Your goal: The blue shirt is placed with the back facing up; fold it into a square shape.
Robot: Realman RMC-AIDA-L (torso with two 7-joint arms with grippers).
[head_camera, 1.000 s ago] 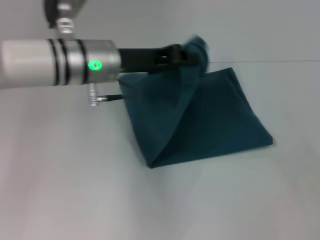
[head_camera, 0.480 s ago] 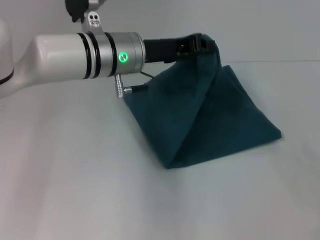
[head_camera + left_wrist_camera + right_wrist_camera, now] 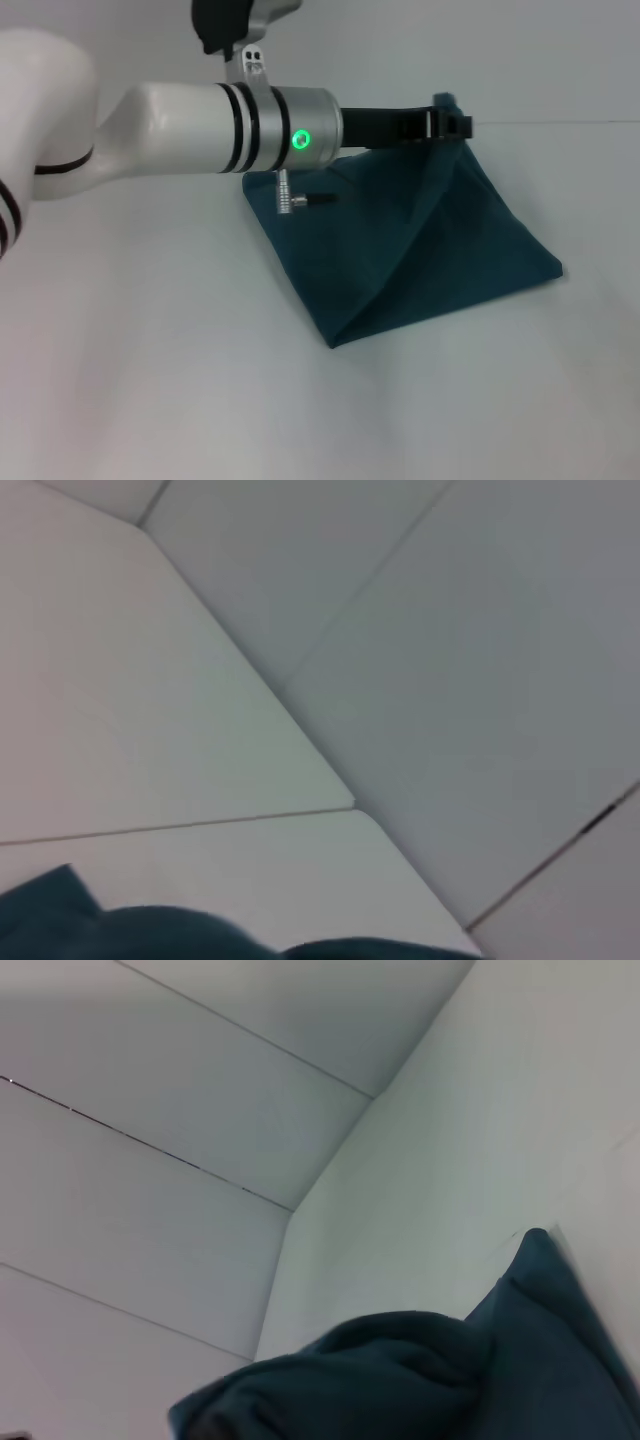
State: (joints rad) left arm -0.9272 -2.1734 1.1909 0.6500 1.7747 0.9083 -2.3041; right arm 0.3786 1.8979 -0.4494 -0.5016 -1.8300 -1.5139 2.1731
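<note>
The blue shirt [image 3: 430,250] is a dark teal cloth, partly folded, on the white table in the head view. One part of it is pulled up into a tent-like peak. My left gripper [image 3: 452,122] reaches across from the left and is shut on the cloth at that peak, well above the table. The shirt's edge shows at the bottom of the left wrist view [image 3: 150,935]. A bunched part of it shows in the right wrist view [image 3: 400,1380]. My right gripper does not show in any view.
The white table [image 3: 150,380] extends in front of and to the left of the shirt. The table goes on behind the shirt. My left forearm [image 3: 200,125] spans the upper left of the head view.
My left arm has moved to the right with the pinched cloth. The raised peak of the shirt has shifted right with it, and the shirt's lower edge has slid slightly right.
</note>
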